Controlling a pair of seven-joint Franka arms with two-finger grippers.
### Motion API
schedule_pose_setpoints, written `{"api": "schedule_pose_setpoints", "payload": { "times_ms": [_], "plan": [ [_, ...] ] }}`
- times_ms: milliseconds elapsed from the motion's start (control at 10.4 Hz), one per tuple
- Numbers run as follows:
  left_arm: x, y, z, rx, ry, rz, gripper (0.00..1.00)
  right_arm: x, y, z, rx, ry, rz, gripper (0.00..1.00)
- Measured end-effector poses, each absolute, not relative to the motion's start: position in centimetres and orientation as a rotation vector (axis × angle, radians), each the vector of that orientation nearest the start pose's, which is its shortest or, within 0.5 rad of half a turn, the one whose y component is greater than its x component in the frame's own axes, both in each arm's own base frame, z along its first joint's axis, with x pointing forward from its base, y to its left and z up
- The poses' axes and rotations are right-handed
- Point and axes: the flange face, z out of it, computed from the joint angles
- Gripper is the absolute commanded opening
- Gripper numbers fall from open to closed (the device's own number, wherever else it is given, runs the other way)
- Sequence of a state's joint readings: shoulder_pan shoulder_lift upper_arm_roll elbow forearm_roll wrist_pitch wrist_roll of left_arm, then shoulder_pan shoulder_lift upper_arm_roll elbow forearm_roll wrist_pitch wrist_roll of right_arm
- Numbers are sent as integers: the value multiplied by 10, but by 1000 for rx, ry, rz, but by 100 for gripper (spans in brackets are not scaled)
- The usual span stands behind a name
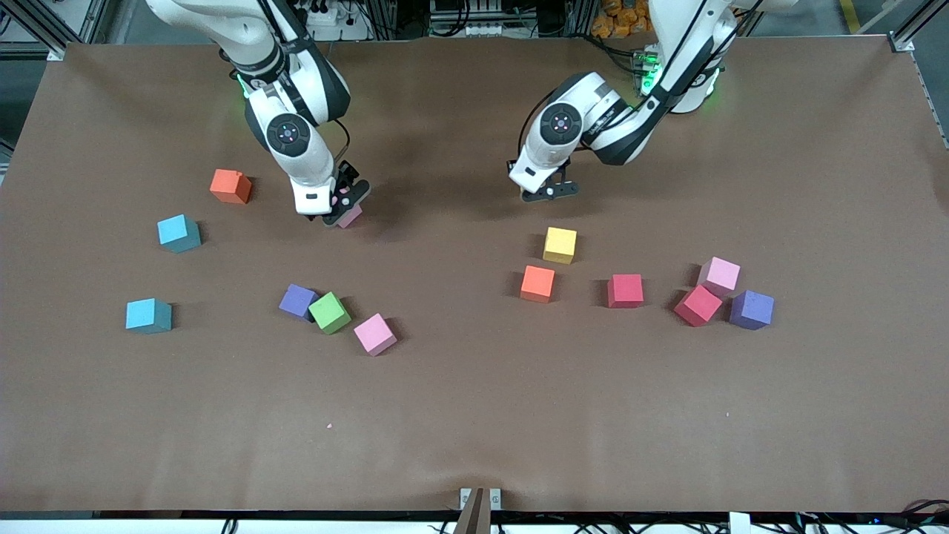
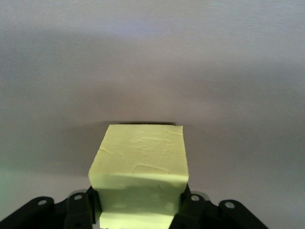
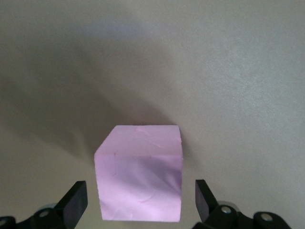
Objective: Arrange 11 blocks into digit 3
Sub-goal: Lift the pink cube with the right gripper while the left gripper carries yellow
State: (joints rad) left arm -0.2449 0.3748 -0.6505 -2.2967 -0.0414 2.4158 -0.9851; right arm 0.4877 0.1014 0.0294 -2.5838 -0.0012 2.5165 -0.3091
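My left gripper [image 2: 138,210] is clamped on a yellow block [image 2: 140,167], ready to carry it. My right gripper [image 3: 138,202] sits low with its fingers spread around a pink block [image 3: 140,174] — not yet squeezed. No digit 3 yet — the other blocks [image 1: 537,283] lie scattered.

The plain matte brown table cover [image 1: 474,415] carries no pattern. Every small matte cube on it is one flat colour. A green cube [image 1: 330,312] has a purple cube [image 1: 298,301] at its ten o'clock and a pink cube [image 1: 375,334] at its four o'clock. Two cyan cubes [image 1: 179,233] [image 1: 148,315] and an orange cube [image 1: 230,186] lie apart. A yellow cube [image 1: 560,245] has a second orange cube [image 1: 537,283] at seven o'clock. Two red cubes [image 1: 626,290] [image 1: 698,305], a pale pink cube [image 1: 719,276] and a violet cube [image 1: 752,309] follow. The black left gripper [image 2: 143,214] frames a pale yellow cube [image 2: 143,157], and the black right gripper [image 3: 140,202] a lilac-pink cube [image 3: 140,176].
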Motion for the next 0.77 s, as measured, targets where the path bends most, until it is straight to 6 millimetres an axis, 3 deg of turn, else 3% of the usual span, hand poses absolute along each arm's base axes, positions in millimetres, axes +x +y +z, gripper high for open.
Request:
{"api": "schedule_pose_setpoints", "payload": {
  "times_ms": [96,288,575,767],
  "plan": [
    [307,-420,217,-3080,-146,483,25,370,212,208,-2878,-1270,247,100],
    [308,-442,236,-3081,-84,467,25,368,217,200,-2870,-1289,234,83],
    [309,-458,232,-3089,-53,474,29,364,220,193,-2864,-1302,246,39],
    [312,-472,224,-3093,-68,501,29,365,220,194,-2865,-1301,256,32]
  ]
}}
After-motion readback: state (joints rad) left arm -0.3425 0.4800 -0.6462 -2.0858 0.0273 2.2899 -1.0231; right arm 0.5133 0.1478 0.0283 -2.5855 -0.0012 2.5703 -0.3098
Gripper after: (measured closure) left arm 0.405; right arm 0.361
